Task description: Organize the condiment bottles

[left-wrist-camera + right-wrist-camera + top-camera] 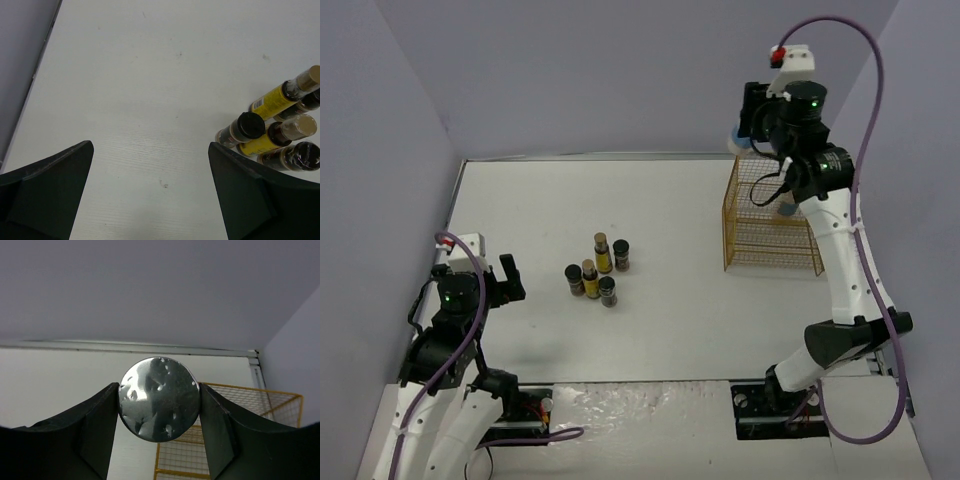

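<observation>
The right end effector (pixel 159 390) is grasping a small jar by its round, shiny silver metal lid (pixel 157 399), with one finger pressed to each side of the rim. The jar's body hangs out of the wrist view. From overhead, the jar is held high at the far right, above the far edge of the gold wire basket (pixel 732 215), and is not yet inside it. The left end effector (pixel 150 145) is released, its jaws wide apart with nothing between them. It sits low over the white desk (pixel 670 330), just left of the other bottles.

Those five condiment bottles (pixel 590 276) stand upright in a tight cluster mid-desk: two slim yellow bottles with tan caps (pixel 272 100) and three short dark jars with black lids (pixel 248 125).

The held jar looks rigid and probably light. Its polished lid is round and slick, though, so a pinch on the rim could let it swivel or slip, and a slow descent seems wise. The slim yellow bottles are tall and narrow, so they will likely tip at a nudge. They are best taken around the cap or upper body from above, outermost first, since the cluster leaves little room for fingers.
</observation>
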{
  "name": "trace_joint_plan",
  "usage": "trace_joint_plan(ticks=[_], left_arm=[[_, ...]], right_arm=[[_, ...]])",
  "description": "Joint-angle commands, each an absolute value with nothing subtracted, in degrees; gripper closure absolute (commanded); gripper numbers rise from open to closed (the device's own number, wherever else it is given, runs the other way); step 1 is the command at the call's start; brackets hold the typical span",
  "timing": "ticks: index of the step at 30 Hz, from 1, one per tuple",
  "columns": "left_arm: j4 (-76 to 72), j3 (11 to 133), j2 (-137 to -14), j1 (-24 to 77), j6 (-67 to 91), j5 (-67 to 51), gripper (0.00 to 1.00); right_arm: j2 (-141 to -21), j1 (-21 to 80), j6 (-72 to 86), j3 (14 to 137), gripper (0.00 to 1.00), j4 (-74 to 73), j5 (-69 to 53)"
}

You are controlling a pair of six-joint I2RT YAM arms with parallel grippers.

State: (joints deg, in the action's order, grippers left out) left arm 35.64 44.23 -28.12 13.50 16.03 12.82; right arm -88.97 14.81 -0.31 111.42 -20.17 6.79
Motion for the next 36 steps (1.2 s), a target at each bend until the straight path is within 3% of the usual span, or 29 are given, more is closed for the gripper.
trace_joint_plan(ticks=[1,8,23,36], left_arm=[[31.11,45.26,-29.29,13.54,15.56,12.02,0.03],[30.97,45.18,-29.34,13.54,15.56,11.78,0.03],[31.18,45.26,-29.02,13.54,15.64,12.02,0.03],[31.11,45.19,-29.18,13.54,15.64,11.78,0.03]], right_arm=[[-84.66,6.91,3.06,110.13,1.0,-17.61,6.45],[-86.81,-1.51,4.75,109.72,1.0,-18.0,0.94],[-95.32,-2.02,2.45,108.64,1.0,-15.87,-2.6],[-98.07,-1.3,0.45,97.08,1.0,-10.26,-2.07]])
